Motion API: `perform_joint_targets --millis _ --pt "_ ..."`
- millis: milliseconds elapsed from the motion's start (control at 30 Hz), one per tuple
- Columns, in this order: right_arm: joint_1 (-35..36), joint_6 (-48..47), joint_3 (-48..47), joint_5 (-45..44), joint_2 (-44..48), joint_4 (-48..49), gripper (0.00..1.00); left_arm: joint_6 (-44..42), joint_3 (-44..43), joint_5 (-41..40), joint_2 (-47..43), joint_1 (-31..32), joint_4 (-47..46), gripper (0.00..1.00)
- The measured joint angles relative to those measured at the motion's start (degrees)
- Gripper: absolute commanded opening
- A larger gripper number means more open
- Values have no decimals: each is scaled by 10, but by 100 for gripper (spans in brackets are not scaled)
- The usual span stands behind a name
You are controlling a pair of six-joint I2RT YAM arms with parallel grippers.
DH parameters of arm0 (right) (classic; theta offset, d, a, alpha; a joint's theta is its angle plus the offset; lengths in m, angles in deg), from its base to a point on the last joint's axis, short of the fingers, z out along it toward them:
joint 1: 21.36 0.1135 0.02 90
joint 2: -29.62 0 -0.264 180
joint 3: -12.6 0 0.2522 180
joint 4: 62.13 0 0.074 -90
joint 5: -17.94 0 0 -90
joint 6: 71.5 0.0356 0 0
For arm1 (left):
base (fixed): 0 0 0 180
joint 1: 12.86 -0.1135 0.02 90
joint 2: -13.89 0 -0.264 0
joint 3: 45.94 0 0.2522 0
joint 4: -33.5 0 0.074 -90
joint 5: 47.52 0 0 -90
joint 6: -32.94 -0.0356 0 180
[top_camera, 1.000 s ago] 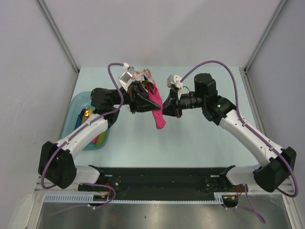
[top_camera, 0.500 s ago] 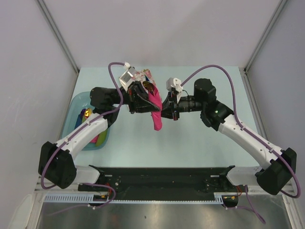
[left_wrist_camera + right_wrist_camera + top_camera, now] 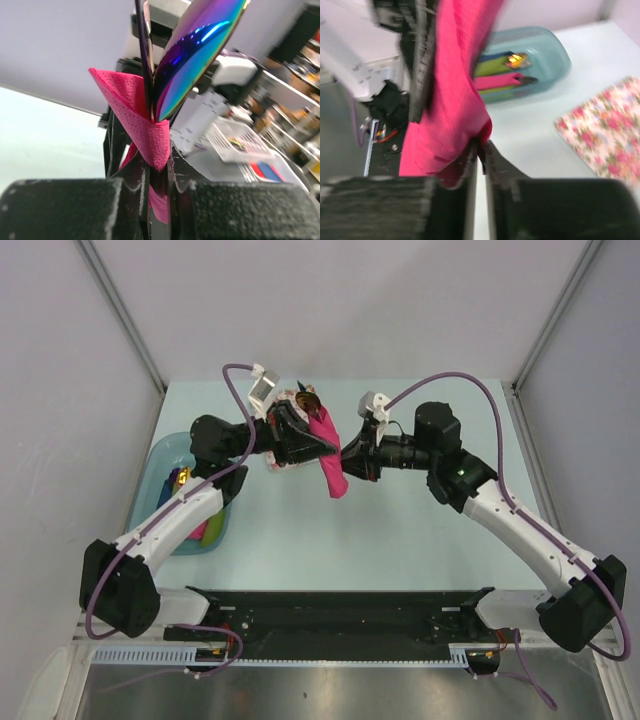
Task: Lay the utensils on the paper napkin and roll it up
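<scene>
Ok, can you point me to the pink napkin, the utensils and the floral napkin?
pink napkin (image 3: 150,137): left wrist view, on its wrapped front fold.
utensils (image 3: 192,60): left wrist view, on the shiny wide end of one.
floral napkin (image 3: 605,132): right wrist view, on its middle.

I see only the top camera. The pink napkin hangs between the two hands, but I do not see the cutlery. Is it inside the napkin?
Observer: Yes. The left wrist view shows shiny purple-blue cutlery sticking out of the top of the napkin, which wraps it like a cone.
Operator: Does the left hand hold it?
Observer: Yes, the left hand is closed on the napkin just below the cutlery.
Operator: And the right hand?
Observer: The right hand is almost closed at an edge of the napkin; whether it pinches it, I cannot tell.
</scene>
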Motion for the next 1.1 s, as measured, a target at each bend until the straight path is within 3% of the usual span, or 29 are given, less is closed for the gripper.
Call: perform_joint_targets --millis 133,333,533,700,933,1100 --pt "-28 16 -1 -71 0 -34 46 -62 2 -72 -19 -9 97 0" --pt "-86 35 -21 -151 10 -100 61 -154 -2 -183 -48 -26 228 0" --pt "-91 40 -46 -183 54 -125 61 -214 -21 -248 -47 -30 313 0" --pt "-56 48 -58 -174 66 -106 68 -219 -24 -258 -47 -30 320 0" --pt "-33 75 -58 -133 23 -67 74 -167 -21 -225 -47 -30 233 0" --pt "-24 77 -57 -106 7 -39 65 -129 -14 -192 -47 -30 164 0"
